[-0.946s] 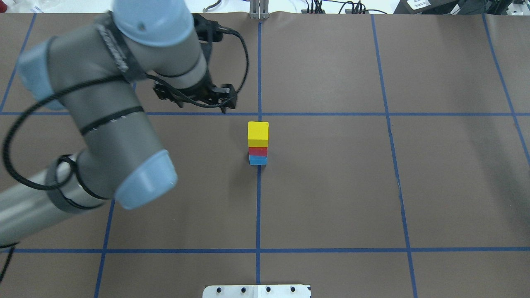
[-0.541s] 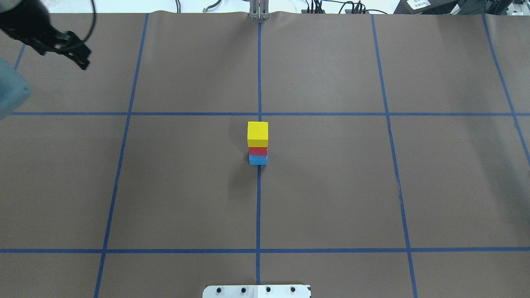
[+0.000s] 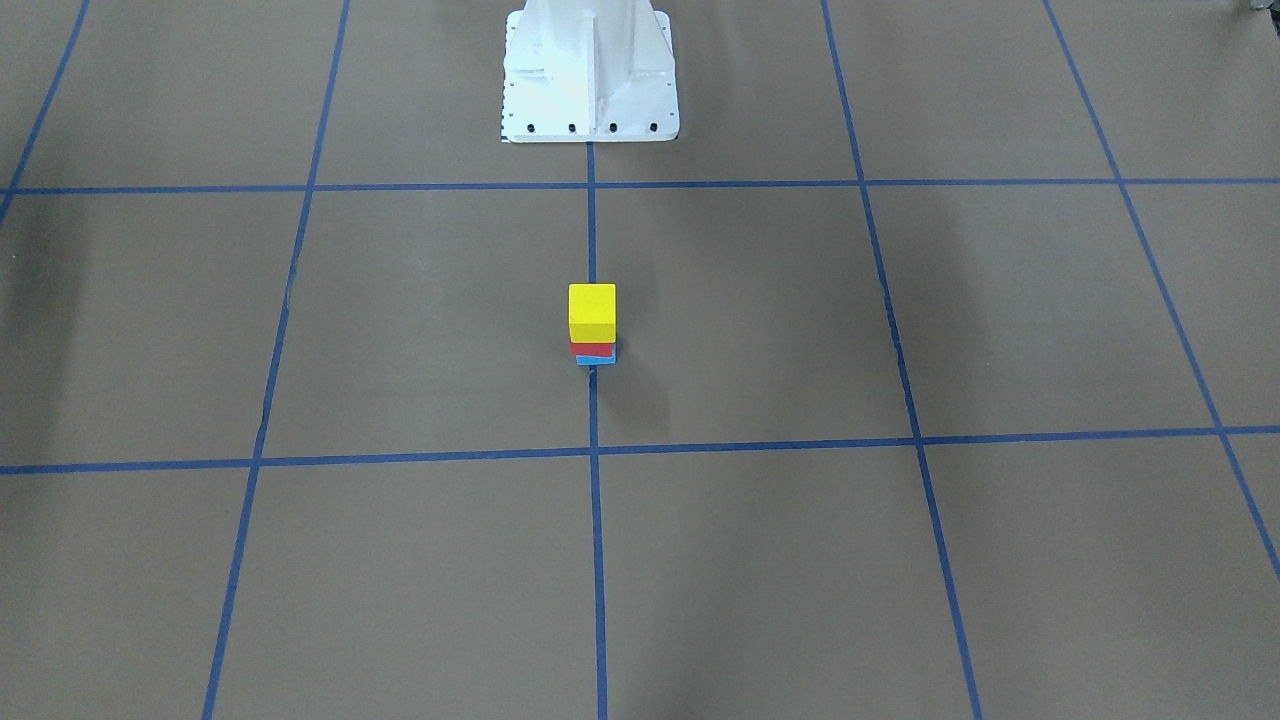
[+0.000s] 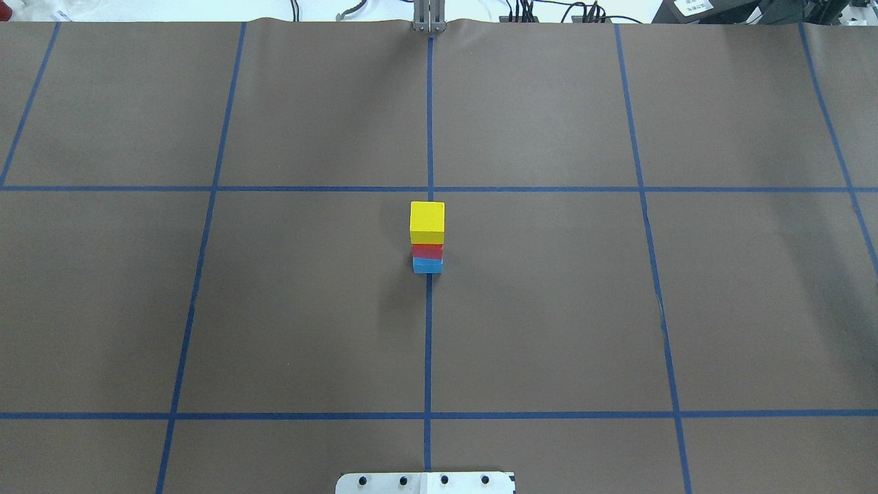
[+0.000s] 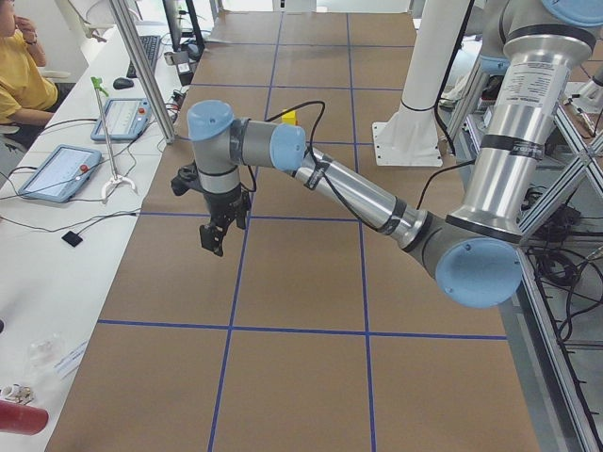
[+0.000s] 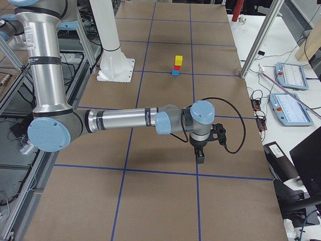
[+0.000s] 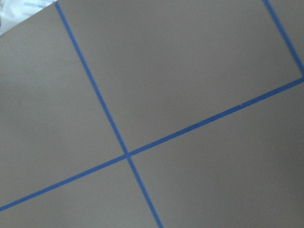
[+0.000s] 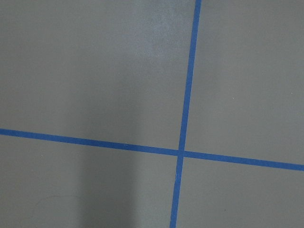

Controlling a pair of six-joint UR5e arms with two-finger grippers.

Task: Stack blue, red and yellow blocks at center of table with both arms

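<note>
A brown-covered table fills my screens, ruled into large squares by blue tape lines; the white robot mount stands at its robot-side edge, and a person in a yellow shirt sits at a side bench with tablets. On the left end, the left tool hangs point-down above the table on its far-stretched arm; I see it only from the side camera, and its fingers are wide apart; its wrist camera shows only bare table and one tape crossing. Well apart from that tool, toward the table's middle, stands the stack; the blue block sits on the table on the centre tape line, the red block lies on it, and the yellow block tops it; the three look roughly flush and upright, and nothing touches them. Well beyond the stack on the other end, the right tool points down close over the table; again I have only a side view and cannot tell its opening; its wrist camera shows just another tape crossing.
</note>
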